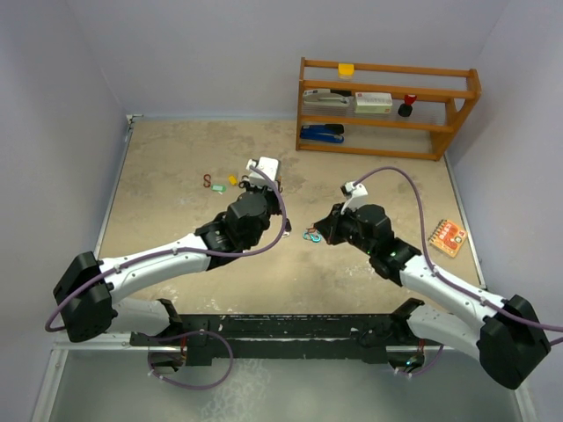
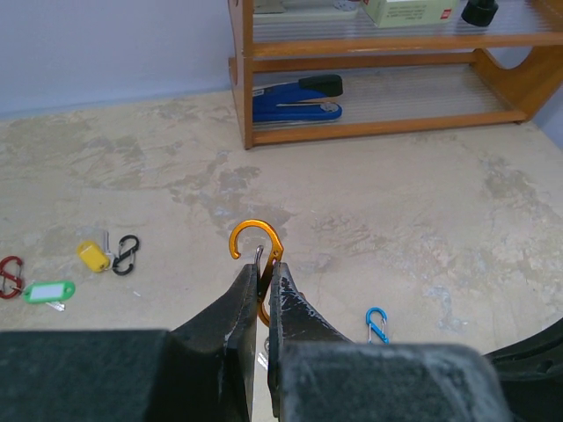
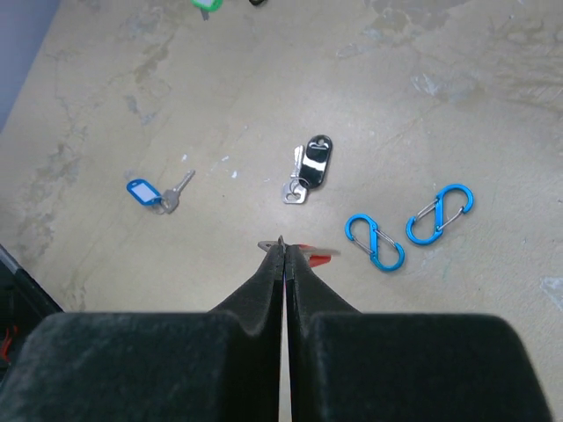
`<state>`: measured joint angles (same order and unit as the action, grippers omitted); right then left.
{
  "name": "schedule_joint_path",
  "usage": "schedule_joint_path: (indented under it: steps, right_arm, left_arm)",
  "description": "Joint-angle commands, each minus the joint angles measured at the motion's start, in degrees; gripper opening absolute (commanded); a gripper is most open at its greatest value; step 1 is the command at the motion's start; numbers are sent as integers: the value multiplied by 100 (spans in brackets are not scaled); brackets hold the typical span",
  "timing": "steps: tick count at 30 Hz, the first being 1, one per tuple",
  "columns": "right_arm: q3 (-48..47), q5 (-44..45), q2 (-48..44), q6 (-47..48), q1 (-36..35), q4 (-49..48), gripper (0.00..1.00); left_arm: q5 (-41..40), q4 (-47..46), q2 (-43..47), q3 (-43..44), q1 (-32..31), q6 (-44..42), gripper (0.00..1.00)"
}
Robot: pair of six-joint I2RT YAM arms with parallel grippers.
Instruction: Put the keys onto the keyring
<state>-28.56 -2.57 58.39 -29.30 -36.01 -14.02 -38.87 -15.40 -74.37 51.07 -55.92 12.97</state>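
I operate in a robotics lab test cell: plain walls (image 1: pixel 53 105) enclose my beige tabletop (image 1: pixel 176 158), which carries a wooden shelf (image 1: pixel 413 73) holding a blue stapler (image 1: pixel 322 133).

In the left wrist view, the orange clip's (image 2: pixel 256 244) lower loop is hidden between the left gripper's (image 2: pixel 262 269) fingers. A red clip (image 2: pixel 9 276) at nine o'clock is cut by the edge, and the shelf (image 2: pixel 239 79) is cropped at twelve. In the right wrist view, a red-tagged key (image 3: pixel 318 257) sits mostly hidden behind the right gripper's (image 3: pixel 282 247) tips. Whether it is pinched cannot be told. A green-tagged key (image 3: pixel 207 3) at twelve o'clock is cropped.
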Motion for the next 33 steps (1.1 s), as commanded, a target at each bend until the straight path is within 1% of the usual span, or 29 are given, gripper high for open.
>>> schedule_joint_path:
  steps: [1,9,18,25,33]
  right_arm:
    - [-38,-141,-291,217,-20,-329,0]
    - [-283,-470,-504,212,-20,-366,0]
    - [-410,-588,-668,70,-20,-493,0]
    - [-427,-578,-826,70,-19,-426,0]
    - [-419,-572,-898,58,-18,-378,0]
  left_arm:
    - [293,-555,-93,-69,-56,84,0]
    - [786,-1244,-372,-282,-144,-76,0]
    - [1579,-2154,-541,-740,-289,-545,0]
    - [1760,-2440,-810,-832,-430,-836,0]
    - [1554,-2398,-1087,-697,-588,-1028,0]
